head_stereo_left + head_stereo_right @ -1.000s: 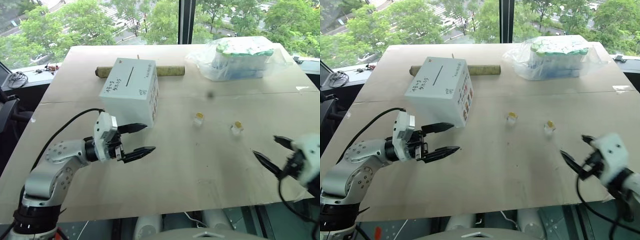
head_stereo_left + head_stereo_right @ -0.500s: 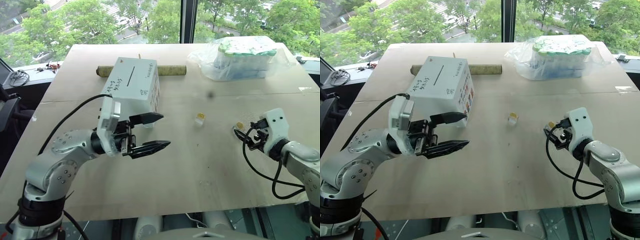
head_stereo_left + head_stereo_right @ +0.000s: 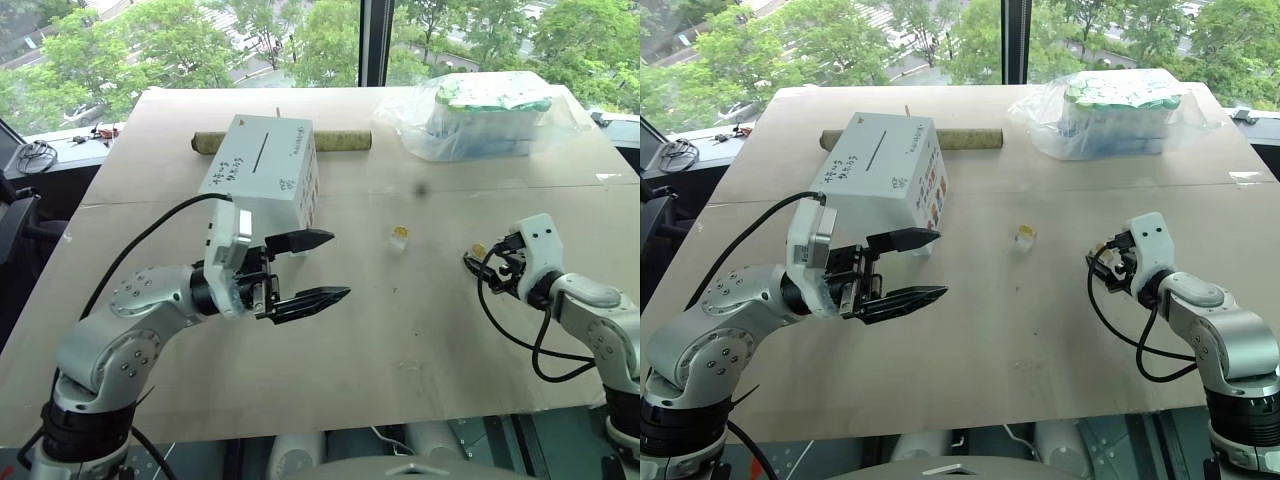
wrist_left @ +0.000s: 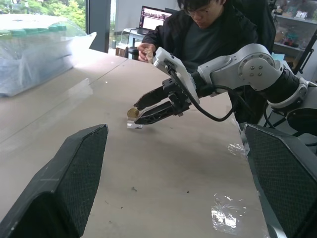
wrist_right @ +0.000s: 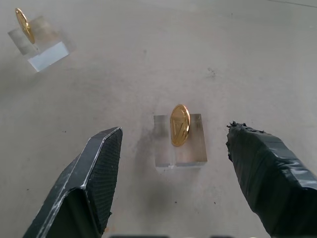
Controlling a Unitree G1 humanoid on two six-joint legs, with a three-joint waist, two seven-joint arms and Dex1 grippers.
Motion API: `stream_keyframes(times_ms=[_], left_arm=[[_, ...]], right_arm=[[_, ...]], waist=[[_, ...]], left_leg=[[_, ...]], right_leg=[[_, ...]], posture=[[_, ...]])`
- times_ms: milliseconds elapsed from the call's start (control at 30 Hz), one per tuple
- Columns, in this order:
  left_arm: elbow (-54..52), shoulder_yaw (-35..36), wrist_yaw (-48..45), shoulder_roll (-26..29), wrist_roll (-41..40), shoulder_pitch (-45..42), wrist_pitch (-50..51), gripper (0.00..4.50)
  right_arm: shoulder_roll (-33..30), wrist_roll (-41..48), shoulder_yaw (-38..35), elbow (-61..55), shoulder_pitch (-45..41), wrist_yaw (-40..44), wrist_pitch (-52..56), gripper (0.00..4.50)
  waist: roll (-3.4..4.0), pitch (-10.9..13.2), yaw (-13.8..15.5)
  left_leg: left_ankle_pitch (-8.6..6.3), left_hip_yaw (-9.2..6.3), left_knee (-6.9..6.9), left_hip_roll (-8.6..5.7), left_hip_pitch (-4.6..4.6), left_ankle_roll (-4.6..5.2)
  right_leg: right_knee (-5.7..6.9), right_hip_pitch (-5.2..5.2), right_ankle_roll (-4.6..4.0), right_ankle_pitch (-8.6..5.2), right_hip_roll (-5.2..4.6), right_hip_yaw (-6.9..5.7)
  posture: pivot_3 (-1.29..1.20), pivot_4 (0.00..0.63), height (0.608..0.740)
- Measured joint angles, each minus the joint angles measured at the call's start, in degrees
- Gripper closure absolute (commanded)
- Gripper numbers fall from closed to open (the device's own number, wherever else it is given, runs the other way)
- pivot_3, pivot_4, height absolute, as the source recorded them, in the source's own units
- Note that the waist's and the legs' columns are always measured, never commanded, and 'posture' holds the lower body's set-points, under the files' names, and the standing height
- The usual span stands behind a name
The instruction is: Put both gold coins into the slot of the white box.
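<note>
- My right gripper [image 5: 173, 163] sits low over the tabletop [image 3: 420, 330], jaws apart, straddling one gold coin [image 5: 179, 125] standing on edge in a clear plastic block [image 5: 181, 144], not touching.
- The second gold coin [image 3: 400, 232] stands nearer the white box [image 3: 262, 180].
- My left gripper [image 3: 312, 268] hovers beside that box, jaws wide, empty.
- The slot [image 3: 260, 151] faces up.

Even daylight from the windows [image 3: 300, 40] at twelve o'clock; table [image 3: 420, 330] bright, shadows soft and faint. Head views sharp throughout. Wrist views: near fingers slightly soft, background mildly blurred.
</note>
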Motion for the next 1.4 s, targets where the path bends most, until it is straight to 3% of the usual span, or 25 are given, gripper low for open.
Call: stream_keyframes(times_ms=[133, 900, 1067, 1400], left_arm=[[0.0, 0.0, -0.1, 0.0, 0.1, 0.7, -0.4, 0.00], [0.1, -1.0, 0.1, -0.1, 1.8, 2.4, -2.3, 0.00], [0.1, -1.0, 0.4, -0.1, 2.2, 2.4, -2.2, 0.00], [0.1, -1.0, 0.5, -0.1, 2.1, 2.4, -2.1, 0.00]], right_arm=[[0.3, -1.7, 1.6, 2.7, -0.6, 0.6, -2.9, 3.58], [0.6, -2.6, 0.9, 2.7, -0.6, 1.8, -3.8, 3.61], [-0.6, -3.0, 1.3, 2.5, 0.4, 3.5, -4.6, 1.55], [-0.4, -3.2, 1.5, 1.5, 0.7, 3.5, -4.6, 1.55]], waist=[[0.00, 0.0, 0.0], [0.01, 0.0, 0.0], [0.01, 0.0, 0.0], [0.01, 0.0, 0.0]], left_leg=[[0.00, 0.01, 0.00, 0.00, 0.00, 0.00], [0.00, 0.01, -0.01, 0.01, 0.00, 0.00], [0.00, 0.00, -0.02, 0.01, -0.01, 0.00], [0.00, 0.00, -0.02, 0.01, -0.01, 0.00]], right_leg=[[0.00, 0.00, 0.00, 0.00, 0.00, 0.01], [-0.01, -0.01, 0.00, 0.00, 0.00, 0.00], [-0.01, -0.01, 0.00, 0.00, 0.00, 0.00], [-0.01, -0.02, 0.00, 0.00, -0.01, 0.00]], posture=[[0.00, 0.150, 0.740], [0.00, 0.150, 0.740], [0.00, 0.150, 0.740], [0.00, 0.150, 0.740]])
